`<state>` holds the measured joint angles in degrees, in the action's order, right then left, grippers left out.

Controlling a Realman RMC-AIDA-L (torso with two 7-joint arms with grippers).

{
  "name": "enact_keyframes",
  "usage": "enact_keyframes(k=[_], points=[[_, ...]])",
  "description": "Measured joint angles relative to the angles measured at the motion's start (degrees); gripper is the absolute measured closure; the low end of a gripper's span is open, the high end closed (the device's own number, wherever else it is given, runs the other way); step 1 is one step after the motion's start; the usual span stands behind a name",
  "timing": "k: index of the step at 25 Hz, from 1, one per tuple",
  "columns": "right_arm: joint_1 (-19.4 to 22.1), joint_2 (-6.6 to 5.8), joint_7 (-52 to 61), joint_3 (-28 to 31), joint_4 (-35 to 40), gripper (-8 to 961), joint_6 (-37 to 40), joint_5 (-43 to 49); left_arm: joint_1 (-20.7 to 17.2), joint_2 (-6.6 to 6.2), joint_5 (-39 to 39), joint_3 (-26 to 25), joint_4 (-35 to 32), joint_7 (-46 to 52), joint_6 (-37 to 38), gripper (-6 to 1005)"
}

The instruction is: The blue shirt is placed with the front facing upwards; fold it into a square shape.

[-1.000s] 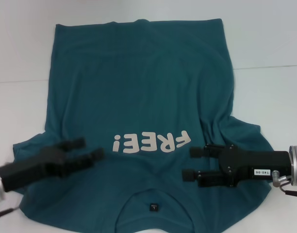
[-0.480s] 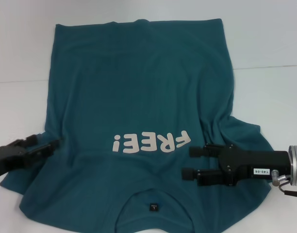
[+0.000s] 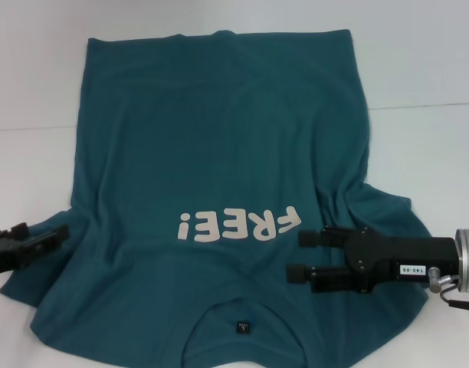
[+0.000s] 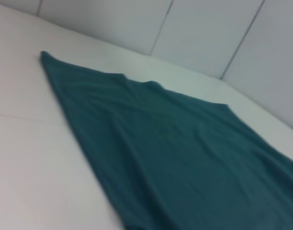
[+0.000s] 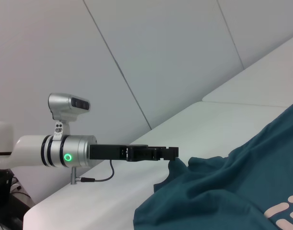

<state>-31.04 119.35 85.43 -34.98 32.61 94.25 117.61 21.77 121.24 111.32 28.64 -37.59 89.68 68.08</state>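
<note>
Spreading blue shirt [image 3: 219, 153], white table [image 3: 426, 69]

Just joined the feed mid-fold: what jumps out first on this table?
The large dark teal-blue cotton T-shirt lies spread front-up over the white table, its pale "FREE!" lettering near the collar end closest to the robot. The right gripper hovers open over the shirt beside the lettering. The left gripper sits at the shirt's left sleeve edge.
</note>
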Motion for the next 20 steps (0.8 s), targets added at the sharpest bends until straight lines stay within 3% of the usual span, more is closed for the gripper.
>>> enact_keyframes(k=[20], points=[[-0.1, 0.00, -0.2, 0.0, 0.0, 12, 0.0, -0.1, -1.4, 0.38, 1.5, -0.9, 0.2, -0.1, -0.9, 96]])
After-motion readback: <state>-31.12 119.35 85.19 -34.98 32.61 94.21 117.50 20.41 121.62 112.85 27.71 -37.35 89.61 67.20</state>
